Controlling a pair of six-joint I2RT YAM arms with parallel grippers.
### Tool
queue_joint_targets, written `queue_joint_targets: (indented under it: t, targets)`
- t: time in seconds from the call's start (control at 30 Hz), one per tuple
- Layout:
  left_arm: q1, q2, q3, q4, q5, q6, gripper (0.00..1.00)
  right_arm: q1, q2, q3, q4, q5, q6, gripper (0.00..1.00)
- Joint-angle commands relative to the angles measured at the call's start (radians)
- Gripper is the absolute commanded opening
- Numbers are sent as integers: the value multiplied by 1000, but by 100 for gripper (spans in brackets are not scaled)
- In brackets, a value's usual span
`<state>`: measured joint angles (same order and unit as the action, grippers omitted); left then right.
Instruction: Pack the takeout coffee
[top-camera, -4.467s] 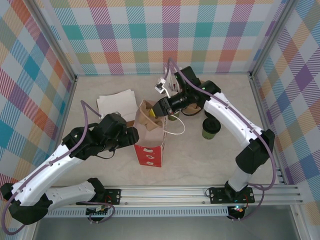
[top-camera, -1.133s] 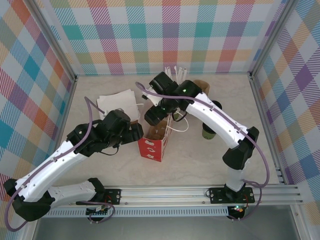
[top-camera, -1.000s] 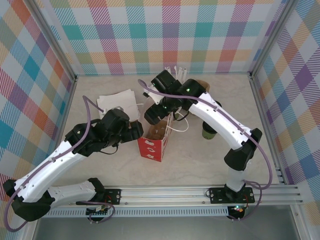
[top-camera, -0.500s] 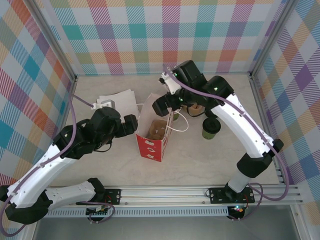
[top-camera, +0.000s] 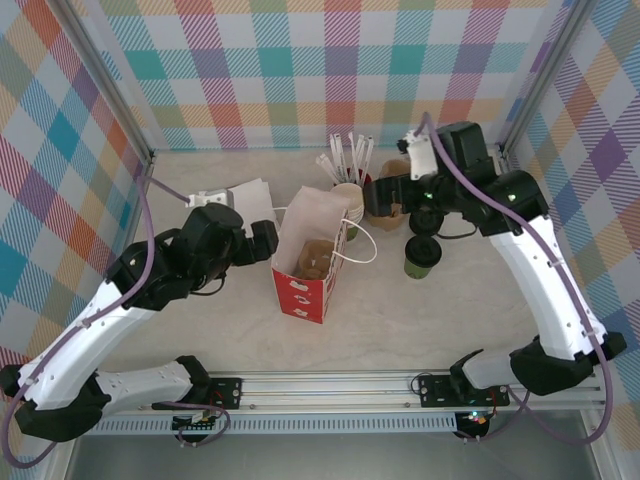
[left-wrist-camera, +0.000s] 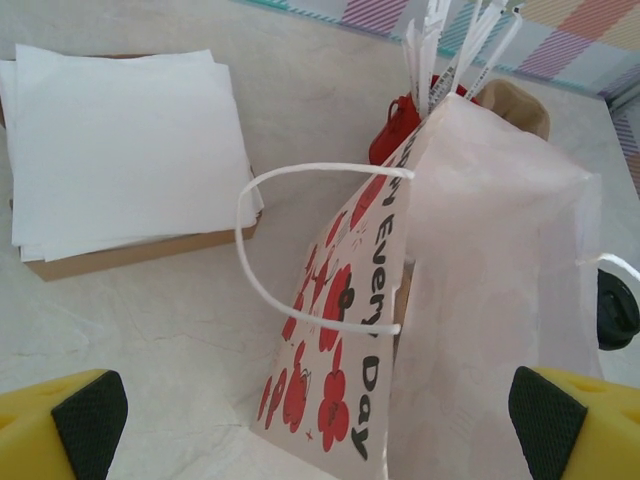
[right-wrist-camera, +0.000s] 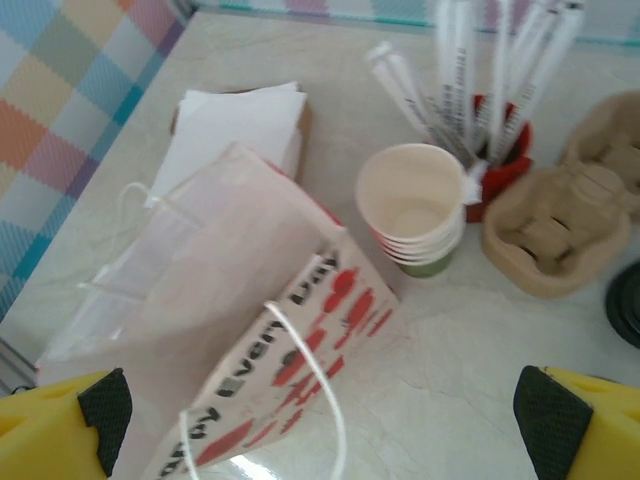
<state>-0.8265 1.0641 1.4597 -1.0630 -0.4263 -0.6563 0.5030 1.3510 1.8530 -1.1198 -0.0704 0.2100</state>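
Note:
The takeout coffee, a single dark green cup (top-camera: 422, 256) with a dark top, stands on the table to the right of the bag. The white paper bag (top-camera: 300, 262) printed with red flowers stands open at the centre, with a brown cardboard piece (top-camera: 316, 258) inside. My left gripper (top-camera: 263, 244) is open just left of the bag, its two fingers spread wide with nothing between them. My right gripper (top-camera: 386, 191) is open above the back right of the table and holds nothing (right-wrist-camera: 328, 412). It is behind the cup and apart from it.
A stack of nested cream cups (right-wrist-camera: 412, 212) stands behind the bag, next to a red holder of wrapped straws (right-wrist-camera: 497, 150). A brown cup carrier (right-wrist-camera: 560, 230) and a flat black lid (top-camera: 424, 221) lie to the right. White napkins (left-wrist-camera: 120, 150) lie at the back left.
My right arm has swung away from above the bag to the back right, leaving the brown piece inside. My left gripper has drawn back a little from the bag's left edge.

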Motion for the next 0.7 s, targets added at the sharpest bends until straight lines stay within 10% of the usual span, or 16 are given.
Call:
queue_joint_targets:
  t: [0.0, 0.67]
  targets:
    - [28, 47, 66, 7, 40, 67, 100, -85, -45, -54, -25, -46, 36, 100]
    - [253, 309, 302, -67, 364, 278, 100, -356, -185, -446, 7, -59, 42, 100]
